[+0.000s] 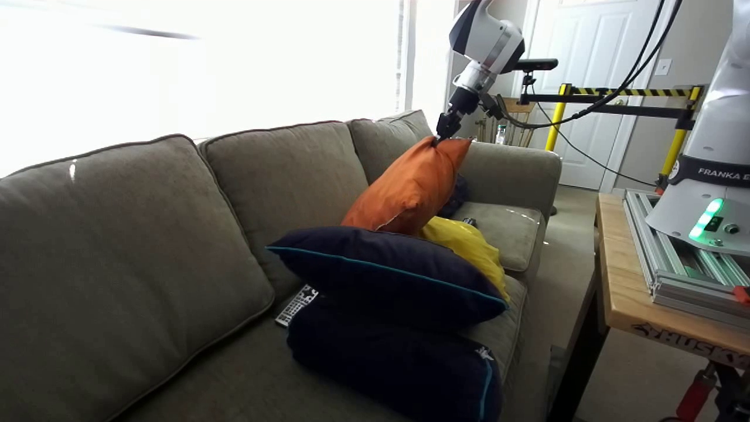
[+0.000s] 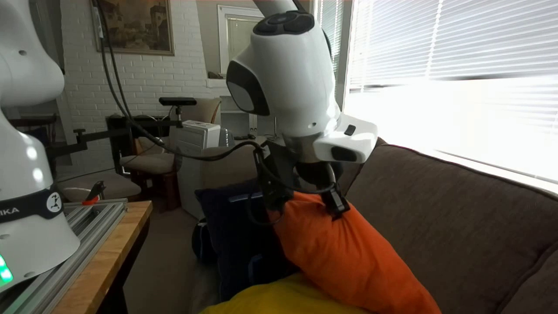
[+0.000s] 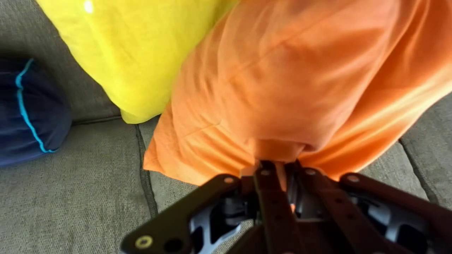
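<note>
An orange pillow leans up on the grey-brown couch, tilted, its upper edge pinched by my gripper. Seen from the wrist, the gripper has its fingers close together, with folds of the orange pillow gathered between and around them. The fingertips are buried in cloth. Beside and partly beneath the orange pillow lies a yellow pillow. Creases run down the orange pillow from the grip in an exterior view. A dark blue pillow with teal piping rests in front, on top of another dark blue pillow.
A remote control lies on the seat near the backrest. The couch backrest rises along the window side. Opposite stands the wooden table bearing the arm's base. More dark blue cloth sits by the far armrest.
</note>
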`<state>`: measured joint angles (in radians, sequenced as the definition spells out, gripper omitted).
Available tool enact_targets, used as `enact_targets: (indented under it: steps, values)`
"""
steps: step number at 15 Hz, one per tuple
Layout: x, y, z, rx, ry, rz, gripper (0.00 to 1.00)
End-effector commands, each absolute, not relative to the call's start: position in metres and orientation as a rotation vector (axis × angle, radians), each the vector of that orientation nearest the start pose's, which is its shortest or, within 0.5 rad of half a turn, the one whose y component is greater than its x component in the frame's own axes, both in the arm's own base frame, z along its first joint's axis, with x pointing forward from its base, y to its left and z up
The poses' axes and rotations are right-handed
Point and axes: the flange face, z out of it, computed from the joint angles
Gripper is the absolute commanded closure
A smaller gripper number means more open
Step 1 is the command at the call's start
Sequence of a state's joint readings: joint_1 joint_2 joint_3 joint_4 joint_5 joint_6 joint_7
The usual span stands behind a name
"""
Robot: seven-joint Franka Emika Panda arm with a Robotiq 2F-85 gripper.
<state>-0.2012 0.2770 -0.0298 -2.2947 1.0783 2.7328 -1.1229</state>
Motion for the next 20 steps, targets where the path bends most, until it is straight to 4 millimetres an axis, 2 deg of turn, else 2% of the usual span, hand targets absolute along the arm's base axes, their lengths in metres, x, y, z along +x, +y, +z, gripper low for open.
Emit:
enact_targets:
  steps: [1, 4, 7, 13, 17, 20]
  values:
    - [0.502, -0.173, 0.232, -2.772, 0.021, -0.647, 0.97]
    - [0.490, -0.178, 0.210, -2.698, -0.059, -0.649, 0.97]
    - [0.479, -0.194, 0.208, -2.651, -0.144, -0.648, 0.97]
    - [0.476, -0.241, 0.213, -2.681, -0.238, -0.679, 0.97]
    - [0.481, -0.253, 0.216, -2.704, -0.301, -0.700, 0.97]
    - [0.480, -0.257, 0.209, -2.720, -0.323, -0.687, 0.97]
